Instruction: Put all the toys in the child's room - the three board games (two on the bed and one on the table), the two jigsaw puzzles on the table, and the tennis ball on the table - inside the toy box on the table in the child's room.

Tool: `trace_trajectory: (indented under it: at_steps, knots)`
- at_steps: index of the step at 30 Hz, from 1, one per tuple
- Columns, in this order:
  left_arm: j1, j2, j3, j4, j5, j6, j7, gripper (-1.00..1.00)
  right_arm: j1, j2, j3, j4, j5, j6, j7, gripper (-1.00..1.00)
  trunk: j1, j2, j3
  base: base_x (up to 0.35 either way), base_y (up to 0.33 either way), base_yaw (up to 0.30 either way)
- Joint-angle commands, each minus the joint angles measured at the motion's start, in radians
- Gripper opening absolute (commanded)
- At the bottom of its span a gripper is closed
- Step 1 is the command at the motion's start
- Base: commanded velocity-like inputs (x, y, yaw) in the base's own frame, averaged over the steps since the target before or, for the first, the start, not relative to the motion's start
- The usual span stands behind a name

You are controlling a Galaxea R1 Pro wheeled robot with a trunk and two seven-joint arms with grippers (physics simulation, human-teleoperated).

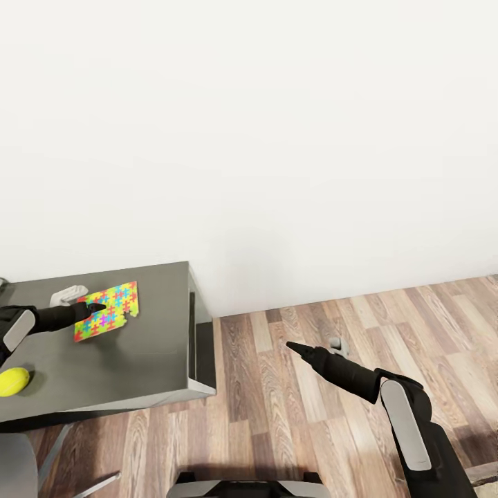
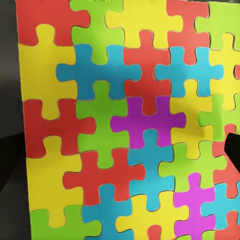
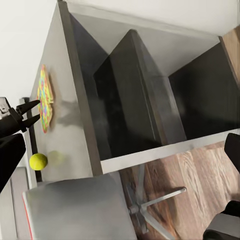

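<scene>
Puzzle [image 1: 108,311] held up just above bench [image 1: 138,373], near its 12 o'clock edge | left gripper [image 1: 97,308] low over it, jaws wide open, puzzle held, already lifted | ball [image 1: 13,381] at puzzle's 7 o'clock | right gripper [image 1: 292,345] idle above floor [image 1: 290,429], jaw state unclear.

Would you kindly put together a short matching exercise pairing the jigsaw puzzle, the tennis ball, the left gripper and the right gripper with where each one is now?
Things:
1. jigsaw puzzle
2. tennis ball
3. left gripper
4. right gripper

Places:
A. out over the wooden floor, beside the table
B. held up just above the grey table, towards the wall
C. near the table's front edge
D. right at the puzzle

Pairs: 1-B, 2-C, 3-D, 4-A
</scene>
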Motion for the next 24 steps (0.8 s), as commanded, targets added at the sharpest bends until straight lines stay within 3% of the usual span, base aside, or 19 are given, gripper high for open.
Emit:
trace_trajectory:
  at_steps: [1,18,24]
  knots:
    - [-0.001,0.001,-0.007,0.000,0.006,0.003,0.000,1.00,-0.001,0.001,-0.002,0.000,0.007,0.004,0.008,1.00,0.001,-0.002,-0.001,0.000,-0.062,-0.001]
    - [0.000,0.001,-0.007,-0.001,0.006,0.003,0.000,1.00,-0.001,0.001,-0.002,0.000,0.008,0.004,0.005,1.00,0.001,-0.002,-0.001,0.000,-0.008,0.000]
    - [0.000,0.000,-0.007,-0.001,0.006,0.003,0.000,1.00,-0.001,0.002,-0.002,0.000,0.008,0.004,0.005,1.00,0.001,-0.002,-0.001,-0.021,-0.159,0.000]
